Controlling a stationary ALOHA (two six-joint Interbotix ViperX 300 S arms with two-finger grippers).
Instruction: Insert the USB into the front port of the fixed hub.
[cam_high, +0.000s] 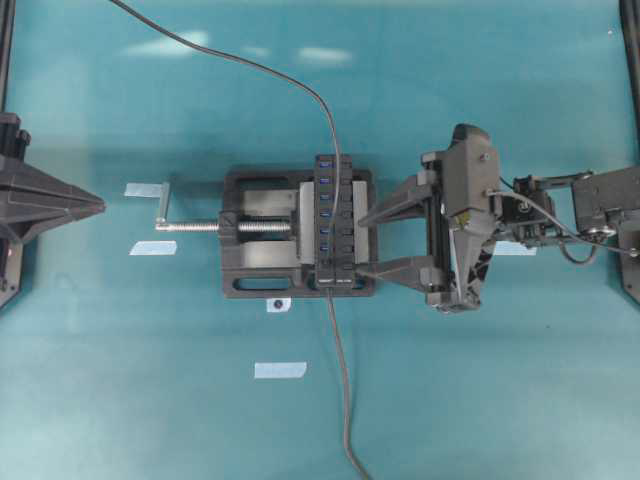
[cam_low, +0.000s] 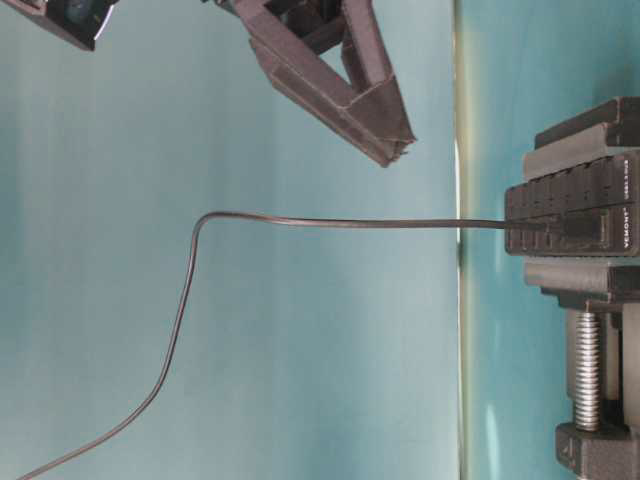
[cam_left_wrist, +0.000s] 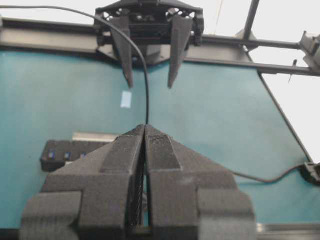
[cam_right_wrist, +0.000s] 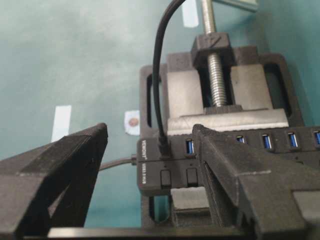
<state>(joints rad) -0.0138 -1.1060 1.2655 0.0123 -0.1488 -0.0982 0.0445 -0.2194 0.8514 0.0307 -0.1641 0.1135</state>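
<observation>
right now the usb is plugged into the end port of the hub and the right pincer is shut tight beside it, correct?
Not quite: the right pincer is open, its fingers spread apart, as the right wrist view shows. The USB does sit in the end port of the hub.

Bright even light; glare patches; soft focus.

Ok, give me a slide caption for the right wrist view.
USB seated in the fixed hub end port, open right gripper straddling it.
</observation>
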